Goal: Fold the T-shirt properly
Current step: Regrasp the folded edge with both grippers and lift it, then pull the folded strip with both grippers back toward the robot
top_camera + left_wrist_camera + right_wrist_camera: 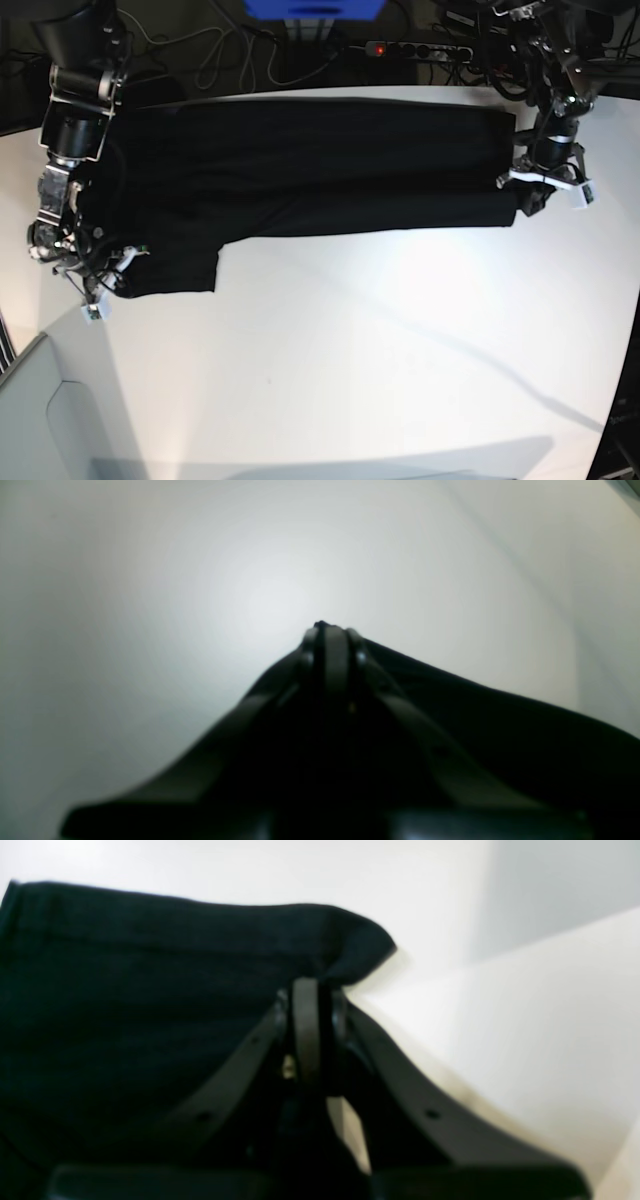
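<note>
Left wrist view: left gripper (332, 635) with jaws drawn together, black cloth of the T-shirt (500, 730) running off beside and behind the fingers; pinch looks made, though dark blur hides the contact itself. White worktop (150, 605) bare beyond. Right wrist view: right gripper (310, 990) likewise closed, fingers meeting right at a lifted, curled corner of the T-shirt (125, 990); cloth appears nipped between them, hem seam visible along the upper edge. Base view: T-shirt (320, 170) lies as a long black band along the far edge of the worktop (400, 350), a sleeve hanging nearer at the view's left end; plain side up, no print showing. Right gripper (100, 285) at that sleeve end, left gripper (535, 190) at the opposite end. Judged progress: one lengthwise fold seems made; sleeve tuck and cross-folds remain. Only the base view gives the whole layout; only the wrist views show the jaws closed.
</note>
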Controlling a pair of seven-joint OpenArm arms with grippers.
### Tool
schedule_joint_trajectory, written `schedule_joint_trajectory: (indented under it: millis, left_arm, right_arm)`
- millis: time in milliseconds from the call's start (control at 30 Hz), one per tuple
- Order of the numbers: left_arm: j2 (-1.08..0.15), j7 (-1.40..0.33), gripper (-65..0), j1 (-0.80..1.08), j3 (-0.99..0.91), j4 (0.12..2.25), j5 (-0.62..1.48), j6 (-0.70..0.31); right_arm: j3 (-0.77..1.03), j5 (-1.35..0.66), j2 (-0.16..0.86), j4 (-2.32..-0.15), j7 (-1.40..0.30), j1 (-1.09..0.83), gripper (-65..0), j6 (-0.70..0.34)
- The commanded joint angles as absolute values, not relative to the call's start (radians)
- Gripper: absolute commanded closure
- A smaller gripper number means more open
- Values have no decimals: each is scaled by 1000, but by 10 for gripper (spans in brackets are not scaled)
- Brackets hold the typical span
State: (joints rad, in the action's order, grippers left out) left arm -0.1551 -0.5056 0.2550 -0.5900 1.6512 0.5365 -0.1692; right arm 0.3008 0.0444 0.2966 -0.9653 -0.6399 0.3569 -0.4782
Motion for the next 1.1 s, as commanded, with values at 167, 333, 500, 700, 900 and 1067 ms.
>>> schedule_joint_trajectory:
  millis: [167, 333, 500, 700, 900, 1067]
  left_arm:
    - [-168, -481, 0, 251, -591, 1682, 549, -176]
    - [-168, -481, 0, 245, -590, 1715, 549, -176]
    - [-168, -481, 0, 251, -590, 1753, 549, -176]
    - [-168, -481, 0, 259, -591, 1764, 549, -177]
    - [-170, -481, 0, 292, -593, 1767, 549, -177]
    - [-170, -481, 0, 328, -595, 1767, 549, -177]
  right_arm:
    - [311, 50, 311, -1228, -662, 288, -1, -490]
    - [369, 48, 305, -1618, -736, 114, -1, -490]
    - [469, 48, 237, -1945, -800, -61, -1, -490]
    - [535, 48, 165, -2104, -792, -251, -1, -490]
    - [570, 47, 154, -2109, -780, -387, -1, -492]
    - [567, 47, 119, -2109, -693, -495, -1, -492]
